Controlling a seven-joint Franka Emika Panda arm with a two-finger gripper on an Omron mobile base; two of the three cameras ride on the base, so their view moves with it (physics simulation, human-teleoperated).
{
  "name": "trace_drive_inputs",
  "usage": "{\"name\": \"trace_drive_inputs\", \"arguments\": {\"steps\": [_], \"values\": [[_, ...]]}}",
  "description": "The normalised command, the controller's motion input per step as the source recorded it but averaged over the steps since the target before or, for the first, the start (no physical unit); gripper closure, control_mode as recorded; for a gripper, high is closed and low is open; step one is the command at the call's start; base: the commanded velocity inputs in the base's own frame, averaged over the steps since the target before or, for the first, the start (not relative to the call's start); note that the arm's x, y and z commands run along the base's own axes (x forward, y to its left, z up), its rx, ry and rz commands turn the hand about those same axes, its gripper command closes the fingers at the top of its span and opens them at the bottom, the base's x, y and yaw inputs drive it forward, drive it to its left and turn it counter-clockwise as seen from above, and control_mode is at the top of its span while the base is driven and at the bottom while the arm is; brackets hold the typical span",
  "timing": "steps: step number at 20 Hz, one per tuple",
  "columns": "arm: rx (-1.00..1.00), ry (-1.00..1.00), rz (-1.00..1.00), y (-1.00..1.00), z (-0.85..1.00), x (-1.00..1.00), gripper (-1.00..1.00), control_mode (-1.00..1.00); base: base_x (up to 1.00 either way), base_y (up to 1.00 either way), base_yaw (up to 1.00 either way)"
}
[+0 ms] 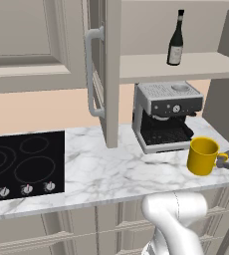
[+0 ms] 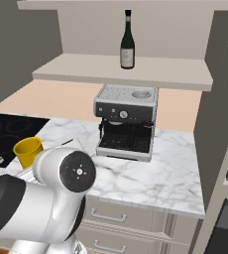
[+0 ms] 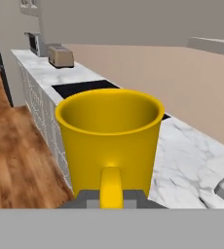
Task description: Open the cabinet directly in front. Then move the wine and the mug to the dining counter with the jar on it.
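Yellow mug (image 3: 109,141) fills centre of hand view, handle toward lens, clamped between my claw (image 3: 111,198) fingertips at bottom; my claw clenched on mug handle. Left base view: mug at right edge, above marble counter (image 1: 101,167). Wine (image 1: 175,39) upright on shelf of open cabinet (image 1: 109,74), upper right. Espresso machine (image 1: 165,114) below shelf; black cooktop (image 1: 24,164) lower left.

You are looking at one wine bottle (image 1: 175,40) standing on the cabinet's one inner shelf (image 1: 186,66), one yellow mug (image 1: 202,156), and one espresso machine (image 1: 165,114) sitting on the marble surface (image 1: 106,169). One black cooktop (image 1: 24,164) is showing three knobs (image 1: 26,189). One toaster (image 3: 60,56) is sitting farther along in the hand view.
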Motion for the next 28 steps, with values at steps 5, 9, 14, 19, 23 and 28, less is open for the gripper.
{"name": "trace_drive_inputs", "arguments": {"steps": [5,9,14,19,23,28], "values": [[0.0,0.0,0.0,0.0,-0.01,0.0,1.0,-1.0,0.0,0.0,0.0],[0.0,0.0,0.0,0.0,0.0,0.0,1.0,1.0,0.0,0.0,0.0],[0.0,0.0,0.0,0.0,0.0,0.0,1.0,1.0,0.0,0.0,0.0],[0.0,0.0,0.0,0.0,0.0,0.0,1.0,1.0,-0.21,0.0,0.0],[0.0,0.0,0.0,0.0,0.0,0.0,1.0,1.0,-0.45,-0.01,0.0],[0.0,0.0,0.0,0.0,0.0,0.0,1.0,1.0,-0.47,0.0,0.0]]}}
